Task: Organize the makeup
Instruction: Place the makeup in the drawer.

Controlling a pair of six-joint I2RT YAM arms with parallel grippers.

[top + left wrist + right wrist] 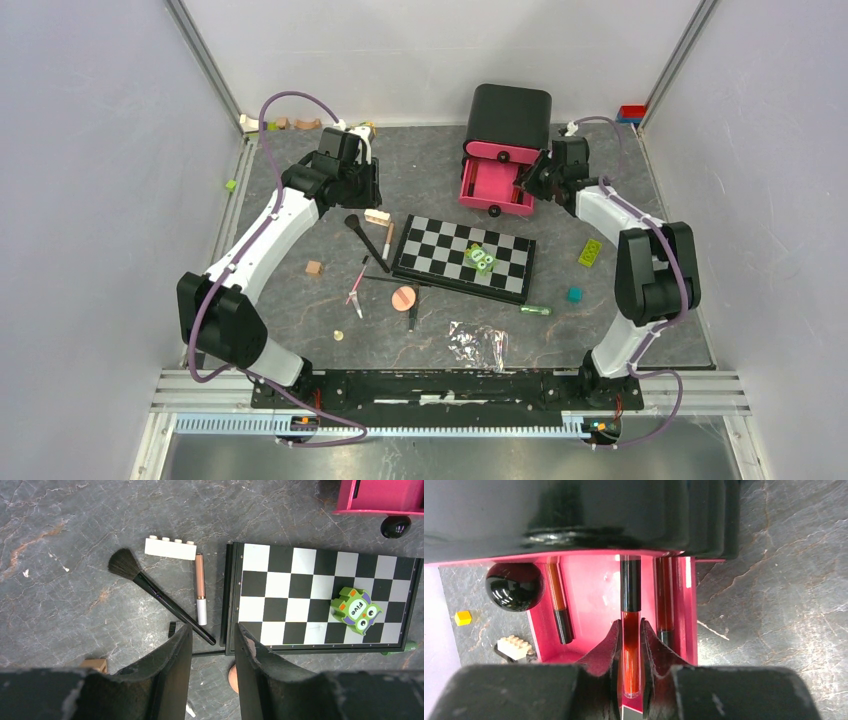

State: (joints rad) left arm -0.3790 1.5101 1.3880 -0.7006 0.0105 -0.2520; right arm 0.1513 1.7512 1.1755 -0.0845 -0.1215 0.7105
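Right tool (630, 642) clamped on tube (630, 587), long axis along fingers, black cap pointing ahead over pink drawer (591, 587), cap tip lost under cabinet (574, 515), left tool (213, 640) parted, empty, brush (150, 587) just ahead, diagonal

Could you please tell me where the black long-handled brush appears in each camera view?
Top external: the black brush lies mid-picture, just left of the chequered board.
Left wrist: centre-left, slanting, with its bristles at the upper left.
Right wrist: not in it.
Shared landmark: the pink drawer's black knob.
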